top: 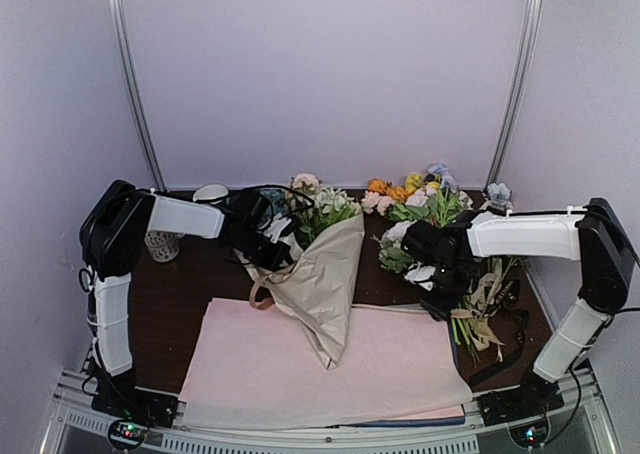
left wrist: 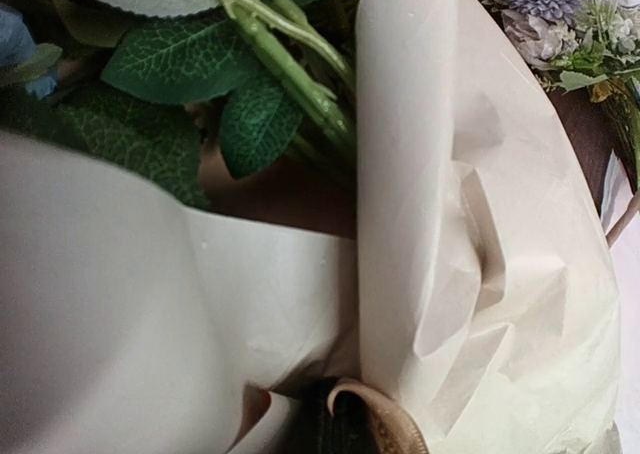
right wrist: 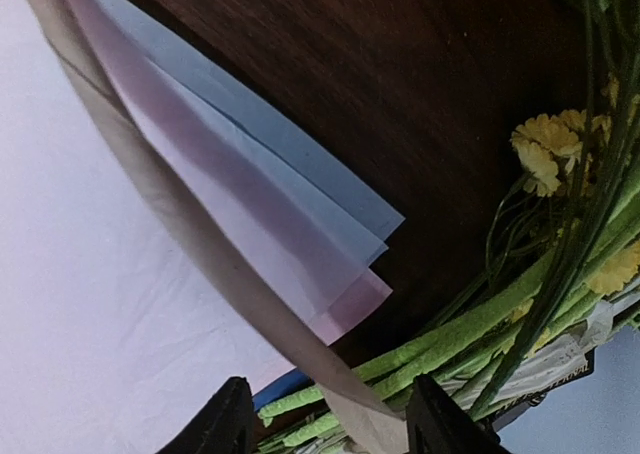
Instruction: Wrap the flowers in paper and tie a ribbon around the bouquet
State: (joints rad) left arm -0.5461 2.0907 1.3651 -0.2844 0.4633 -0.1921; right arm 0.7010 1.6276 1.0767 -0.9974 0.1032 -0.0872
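Wrap looks done; tying step in hand, no bow yet.
L gripper (top: 268, 239) sits at the upper-left edge of the bouquet (top: 328, 279), fingers together; can't tell if they pinch paper (left wrist: 520, 274) or ribbon (top: 262, 292), which loops just left of the cone. Flowers (top: 325, 206) poke out of the bouquet's wide far end; its tip lies on the pink sheets (top: 300, 374). R of the bouquet, R gripper (right wrist: 337, 419) has fingers apart w/ a tan strand, prob. the ribbon tail, running btwn them, beside the loose bunch (top: 475, 314). Next, I'd judge: R closes on the strand and draws it round the cone while L steadies.
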